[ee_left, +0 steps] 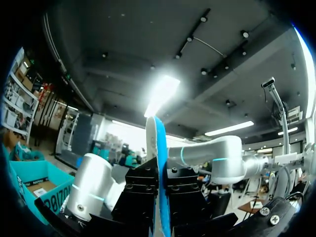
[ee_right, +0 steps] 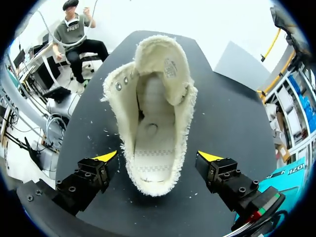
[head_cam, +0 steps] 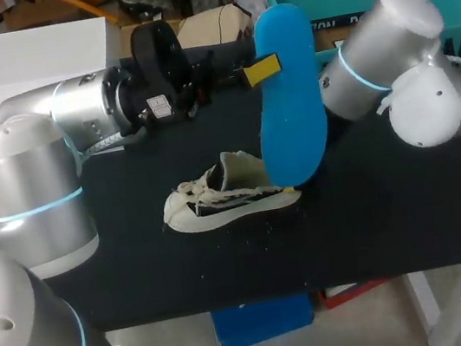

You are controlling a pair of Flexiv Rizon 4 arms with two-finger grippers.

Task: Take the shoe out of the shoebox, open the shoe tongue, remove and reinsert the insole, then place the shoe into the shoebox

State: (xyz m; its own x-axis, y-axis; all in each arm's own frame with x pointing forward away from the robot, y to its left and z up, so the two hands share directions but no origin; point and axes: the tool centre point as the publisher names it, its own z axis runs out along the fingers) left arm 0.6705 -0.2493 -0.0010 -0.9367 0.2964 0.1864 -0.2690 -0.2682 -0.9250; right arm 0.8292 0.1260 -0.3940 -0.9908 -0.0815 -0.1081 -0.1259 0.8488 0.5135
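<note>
My left gripper (ee_left: 159, 190) is closed on the insole (head_cam: 288, 93); both black fingers press on it from two sides, near one of its ends. The insole is bright blue on its wide face and has a white layer at the edge. It hangs almost upright in the air over the black table (head_cam: 397, 226). In the head view its lower end comes down to the heel of the shoe (ee_right: 155, 118), but I cannot tell if they touch.

My right gripper (ee_right: 158, 158) is wide open and holds nothing. Its yellow tips stand on both sides of the heel, a little apart from it, and look down into the shoe.

The shoe rests on its sole in the middle of the table. It is cream-coloured with frayed edges, dark side panels and loose laces. The tongue (ee_right: 165, 61) is pulled up and forward, so the bare stitched inside shows.
</note>
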